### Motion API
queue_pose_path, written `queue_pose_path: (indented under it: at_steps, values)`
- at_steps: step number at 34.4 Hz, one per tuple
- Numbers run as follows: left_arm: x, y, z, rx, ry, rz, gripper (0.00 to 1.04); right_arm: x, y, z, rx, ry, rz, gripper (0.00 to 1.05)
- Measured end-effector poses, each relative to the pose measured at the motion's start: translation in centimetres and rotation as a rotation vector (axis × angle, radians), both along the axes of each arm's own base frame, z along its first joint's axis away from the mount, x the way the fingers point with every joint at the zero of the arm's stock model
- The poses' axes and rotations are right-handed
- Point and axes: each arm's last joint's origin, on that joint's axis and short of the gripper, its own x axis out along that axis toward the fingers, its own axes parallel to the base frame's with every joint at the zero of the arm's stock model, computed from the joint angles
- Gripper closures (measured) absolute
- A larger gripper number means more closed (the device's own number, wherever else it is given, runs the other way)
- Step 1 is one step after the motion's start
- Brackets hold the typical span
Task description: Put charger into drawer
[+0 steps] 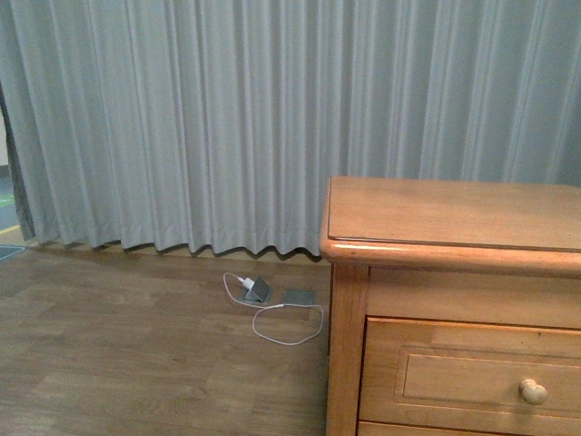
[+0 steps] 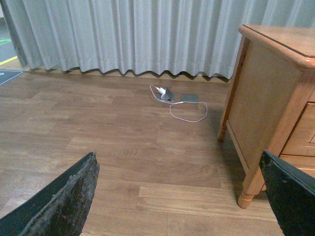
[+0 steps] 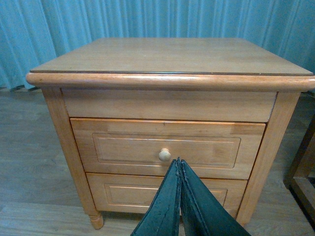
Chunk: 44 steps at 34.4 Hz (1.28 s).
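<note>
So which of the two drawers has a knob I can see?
The upper drawer: its round pale knob shows. The lower drawer's middle is hidden behind the right gripper.

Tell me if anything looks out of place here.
A white-cabled charger with grey flat pieces lies on the wooden floor by the curtain, its cable looped loosely. The dresser looks tidy, drawers shut.

Dresser (image 1: pixel 454 300) stands at your right, curtain (image 1: pixel 227 118) behind it and across the whole back. Top drawer (image 3: pixel 167 147) sits under the dresser top, knob (image 3: pixel 165 155) at its centre; a second drawer (image 3: pixel 138 194) lies below it. On the floor (image 2: pixel 98 147), left of the dresser and just before the curtain, lies a cabled charger (image 1: pixel 259 291), its cable (image 1: pixel 289 325) looping toward the dresser.
</note>
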Motion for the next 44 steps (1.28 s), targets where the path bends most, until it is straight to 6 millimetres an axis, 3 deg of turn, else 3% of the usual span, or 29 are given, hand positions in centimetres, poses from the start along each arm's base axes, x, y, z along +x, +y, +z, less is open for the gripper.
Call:
queue_pose_path:
  at_steps: [16, 32, 44]
  values:
    - [0.0, 0.0, 0.0, 0.0, 0.0, 0.0, 0.06, -1.6, 0.0, -0.3, 0.0, 0.003, 0.001, 1.03]
    - [0.0, 0.0, 0.0, 0.0, 0.0, 0.0, 0.06, -1.6, 0.0, -0.3, -0.002, 0.006, 0.001, 1.02]
    - [0.0, 0.0, 0.0, 0.0, 0.0, 0.0, 0.06, -1.6, 0.0, -0.3, -0.002, 0.006, 0.001, 0.5]
